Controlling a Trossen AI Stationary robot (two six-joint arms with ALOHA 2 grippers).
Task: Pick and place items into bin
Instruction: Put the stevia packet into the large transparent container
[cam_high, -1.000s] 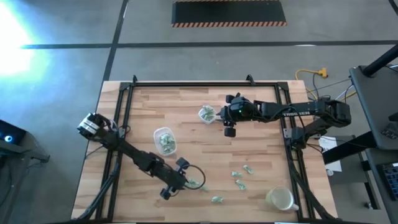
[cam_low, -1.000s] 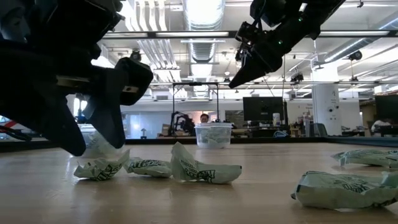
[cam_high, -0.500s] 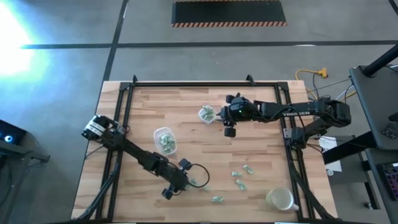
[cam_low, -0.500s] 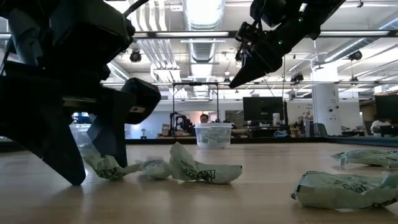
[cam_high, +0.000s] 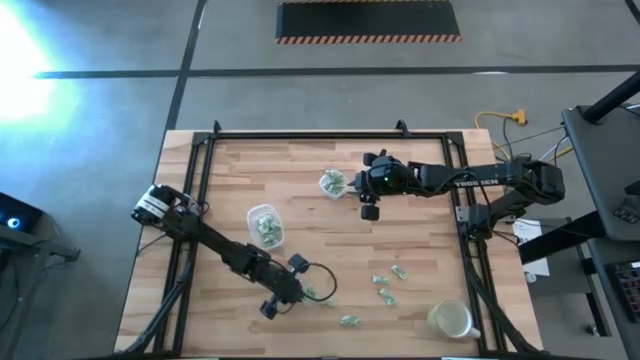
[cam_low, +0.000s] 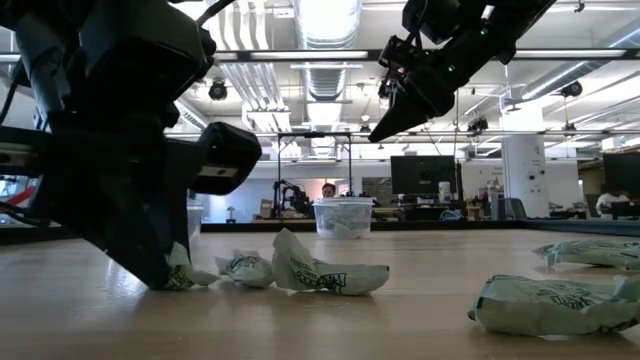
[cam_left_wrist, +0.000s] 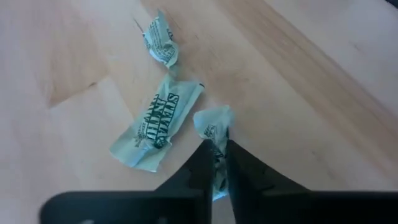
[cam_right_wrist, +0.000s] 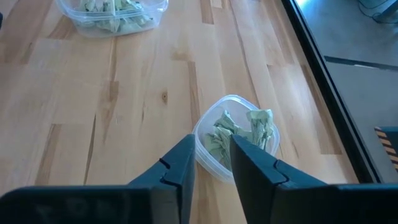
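Now crinkly pale green-and-white packet (cam_left_wrist: 214, 124), pinched by left gripper (cam_left_wrist: 216, 163)

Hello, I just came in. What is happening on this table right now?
The robot is sorting small green-and-white wrapped pieces into clear containers. The left gripper is down at the table's near edge, shut on one wrapped piece, with two more pieces lying beside it. The right gripper hangs above a clear container that holds some pieces. A second container sits near the middle, and loose pieces remain on the wood.
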